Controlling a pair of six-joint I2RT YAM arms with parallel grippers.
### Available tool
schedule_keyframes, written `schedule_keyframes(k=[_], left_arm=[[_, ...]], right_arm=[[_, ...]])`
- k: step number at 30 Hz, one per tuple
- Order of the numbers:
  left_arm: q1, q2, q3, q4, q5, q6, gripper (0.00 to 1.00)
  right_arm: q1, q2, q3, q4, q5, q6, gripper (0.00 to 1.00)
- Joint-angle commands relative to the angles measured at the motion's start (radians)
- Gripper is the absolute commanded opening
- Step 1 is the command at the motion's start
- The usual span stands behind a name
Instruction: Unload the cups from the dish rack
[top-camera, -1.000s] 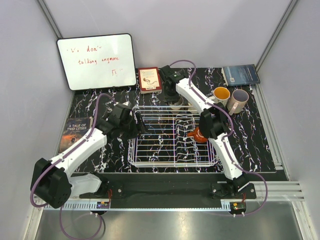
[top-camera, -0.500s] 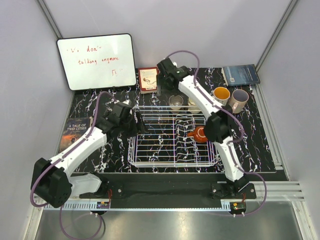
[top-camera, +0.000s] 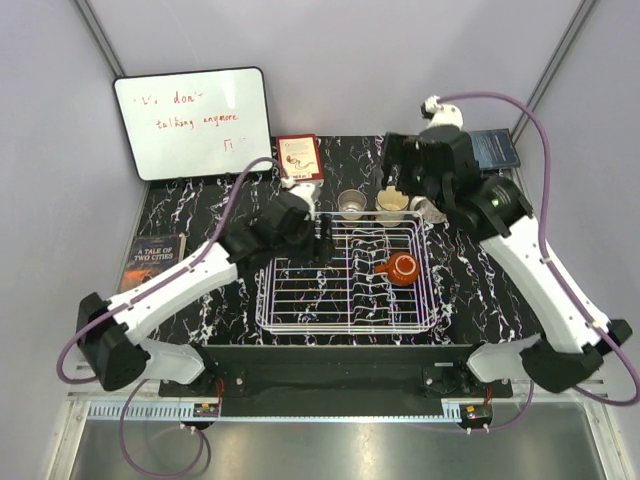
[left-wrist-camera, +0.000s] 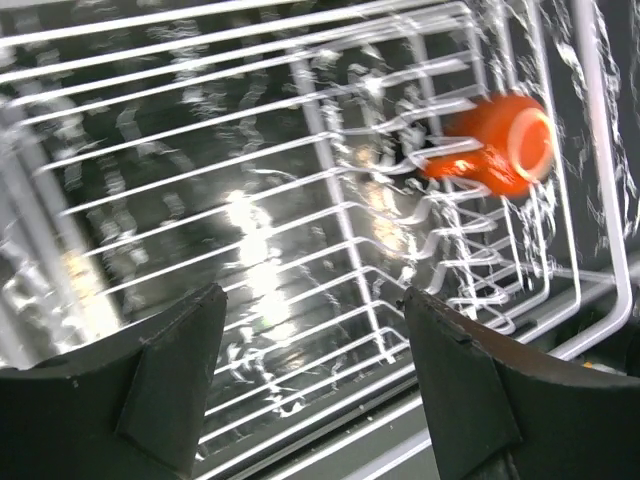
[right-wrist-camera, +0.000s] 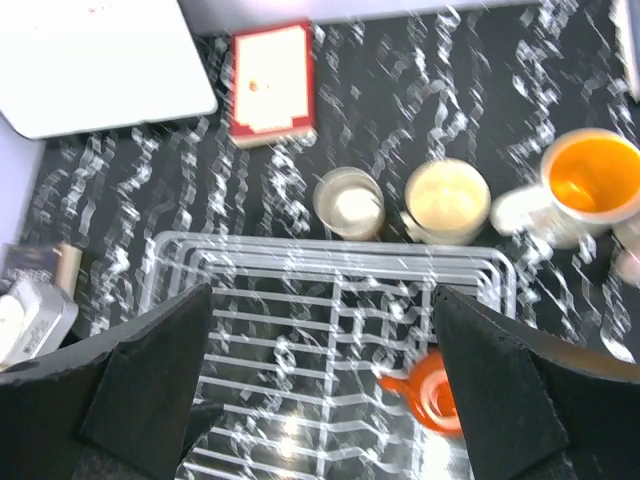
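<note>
The white wire dish rack (top-camera: 345, 328) holds one squat reddish-brown cup (top-camera: 403, 267) with a handle at its right side. Two cream cups (top-camera: 351, 204) (top-camera: 391, 203) stand on the table just behind the rack. The right wrist view also shows an orange-lined mug (right-wrist-camera: 590, 185) to their right. My left gripper (top-camera: 322, 240) hovers open over the rack's back left part, and the reddish-brown cup (left-wrist-camera: 505, 150) lies ahead of it to the right. My right gripper (top-camera: 398, 172) is open and empty, high above the rack's (right-wrist-camera: 300, 245) back edge.
A whiteboard (top-camera: 193, 122) leans at the back left and a red-and-white book (top-camera: 299, 160) lies beside it. A blue book (top-camera: 495, 148) is at the back right and a dark paperback (top-camera: 152, 265) at the left. My right arm hides the mugs at the back right in the top view.
My right gripper opened off a cream cup behind the rack, then lifted up and to the right. My left gripper moved right, over the rack's back left part.
</note>
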Motion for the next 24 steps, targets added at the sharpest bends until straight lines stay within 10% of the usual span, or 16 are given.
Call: schedule_keyframes(k=[1,14,24], left_arm=[[-0.111,0.118,0.130,0.024,-0.080,0.080,0.76],[-0.247,0.465,0.410,0.022,-0.074,0.374,0.75],[-0.287,0.655,0.609,-0.004,-0.141,0.273,0.79]], right_arm=[[0.000,-0.121,-0.162,0.037,0.059,0.012,0.98],[0.000,-0.336,-0.334,-0.012,0.080,0.033,0.98],[-0.001,-0.377,-0.320,-0.050,0.060,0.028,0.98]])
